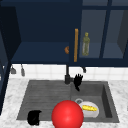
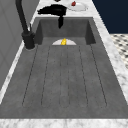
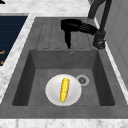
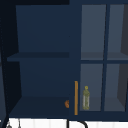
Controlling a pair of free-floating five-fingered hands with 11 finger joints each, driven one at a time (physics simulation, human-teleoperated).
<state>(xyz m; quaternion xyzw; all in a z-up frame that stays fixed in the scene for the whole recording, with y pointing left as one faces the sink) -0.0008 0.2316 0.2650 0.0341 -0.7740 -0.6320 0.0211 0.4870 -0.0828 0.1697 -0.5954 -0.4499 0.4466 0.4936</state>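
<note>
At the near left corner of the sink [image 1: 110,110], the left hand [image 1: 34,117] hangs over the rim as a dark lump. I cannot tell how it is set.

Right of it, a smooth, glossy red ball [image 1: 67,115] sits at the near edge. The left half of the sink is a flat, matte grey draining board [image 2: 65,75] with shallow straight grooves.

The right hand [image 3: 75,26] hovers over the back left part of the basin, right of that board. Its fingers are straight and spread, and it grips nothing. The fingers reach toward the base of the black faucet [image 3: 100,37], a round post with a curved tube. I cannot tell whether they touch.

Further right, down in the deep basin, 1 knobbly yellow corn cob [image 3: 64,89] lies on a round white plate [image 3: 51,95], beside the metal drain [image 3: 82,80]. As I judge it, the cob is untouched and well apart from both hands, so any handling of it is yet to be done.

Above, a dark blue cabinet [image 4: 42,37] holds a greenish glass bottle [image 1: 86,44].
</note>
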